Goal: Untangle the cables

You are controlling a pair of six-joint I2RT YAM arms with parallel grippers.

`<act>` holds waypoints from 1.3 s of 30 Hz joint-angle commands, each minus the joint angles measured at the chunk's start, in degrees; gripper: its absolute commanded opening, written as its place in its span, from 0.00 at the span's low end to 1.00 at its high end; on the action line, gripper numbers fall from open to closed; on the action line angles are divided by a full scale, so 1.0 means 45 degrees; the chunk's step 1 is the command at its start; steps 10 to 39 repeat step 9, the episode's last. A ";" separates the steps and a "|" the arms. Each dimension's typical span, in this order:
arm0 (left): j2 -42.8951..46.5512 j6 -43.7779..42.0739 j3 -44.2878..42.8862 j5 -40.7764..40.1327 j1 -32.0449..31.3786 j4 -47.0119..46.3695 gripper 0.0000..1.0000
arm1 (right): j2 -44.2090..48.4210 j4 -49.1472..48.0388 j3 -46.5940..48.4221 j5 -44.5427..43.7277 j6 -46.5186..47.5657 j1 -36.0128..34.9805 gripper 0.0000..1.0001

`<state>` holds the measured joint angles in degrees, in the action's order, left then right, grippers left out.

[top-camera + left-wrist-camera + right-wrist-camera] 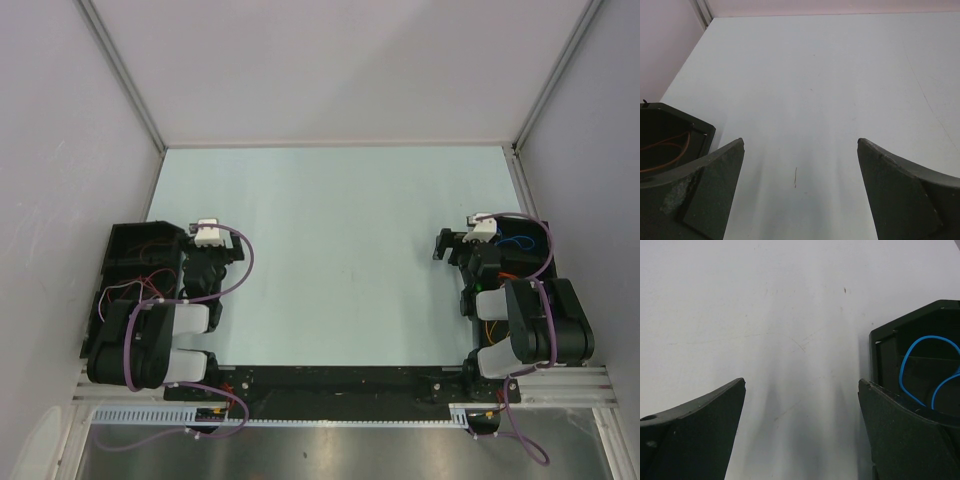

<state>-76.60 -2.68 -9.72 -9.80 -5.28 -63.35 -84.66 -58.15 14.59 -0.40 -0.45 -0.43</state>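
Left claw [800,141] agape, orange cable [667,142] in black bin [700,125] beside it

no legible text, no labels, no brands, no numbers or signs in any view

Pretty clearly a robotics lab test cell: plain white panels [330,70] boxing in a pale table [340,250], aluminium framing [121,72], left arm [150,340] and right arm [530,325] bolted on.
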 commanded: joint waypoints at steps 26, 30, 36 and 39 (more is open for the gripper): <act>0.0030 -0.0147 0.0011 0.0362 0.0001 -0.0922 1.00 | -0.0033 -0.0593 0.0293 -0.0263 -0.0056 -0.0042 1.00; 0.0030 -0.0147 0.0011 0.0362 0.0001 -0.0922 1.00 | -0.0033 -0.0593 0.0293 -0.0263 -0.0056 -0.0042 1.00; 0.0030 -0.0147 0.0011 0.0362 0.0001 -0.0922 1.00 | -0.0033 -0.0593 0.0293 -0.0263 -0.0056 -0.0042 1.00; 0.0030 -0.0147 0.0011 0.0362 0.0001 -0.0922 1.00 | -0.0033 -0.0593 0.0293 -0.0263 -0.0056 -0.0042 1.00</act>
